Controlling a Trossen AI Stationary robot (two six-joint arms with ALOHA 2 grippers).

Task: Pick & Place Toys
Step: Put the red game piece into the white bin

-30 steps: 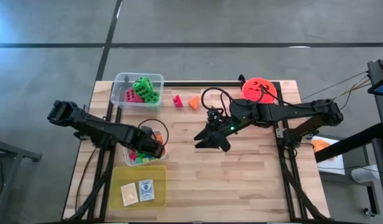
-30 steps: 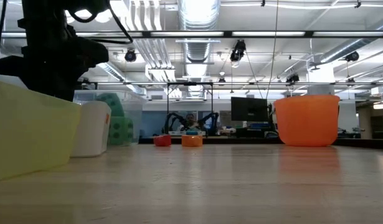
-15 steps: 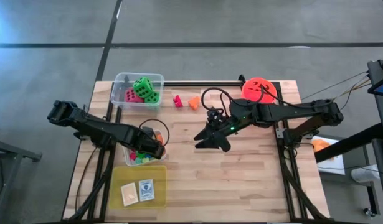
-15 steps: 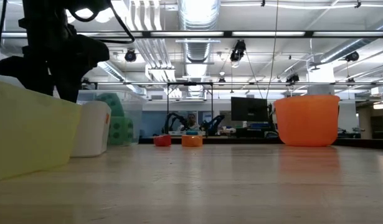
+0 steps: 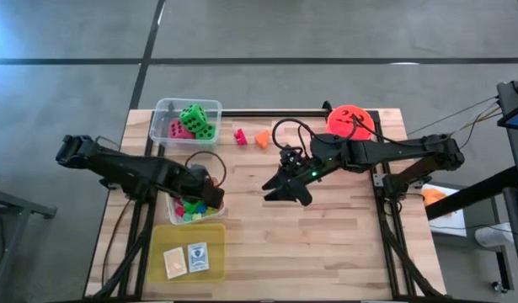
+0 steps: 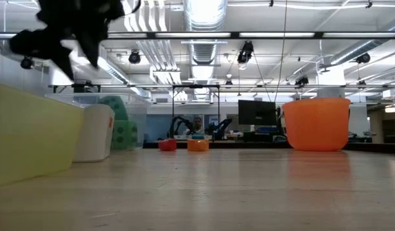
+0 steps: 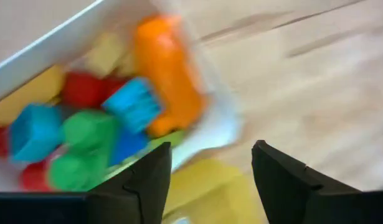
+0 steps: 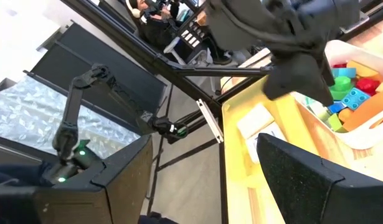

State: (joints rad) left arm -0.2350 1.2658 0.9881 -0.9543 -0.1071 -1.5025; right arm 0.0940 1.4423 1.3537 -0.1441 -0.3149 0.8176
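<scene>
My left gripper (image 5: 206, 192) is open and empty above a small clear tub (image 5: 210, 212) that holds several bright blocks, among them an orange block (image 7: 169, 71). It also shows in its wrist view (image 7: 210, 148) and high in the low view (image 6: 69, 25). My right gripper (image 5: 274, 192) is open and empty over the table's middle, and its wrist view (image 8: 203, 186) looks toward the tub. A pink block (image 5: 240, 135) and another orange block (image 5: 261, 139) rest on the table at the far side. Green and pink dice (image 5: 191, 122) lie in a far-left tub. Two cards (image 5: 187, 257) lie in a yellow tray.
A red-orange bucket (image 5: 351, 123) stands at the far right. The yellow tray (image 5: 210, 231) sits at the near left, next to the small tub. The clear tub with the dice (image 5: 162, 114) is at the far left. Bare wood lies between the arms and toward the near right.
My left gripper has gone up, away from the small tub of blocks. My right arm has kept still.
</scene>
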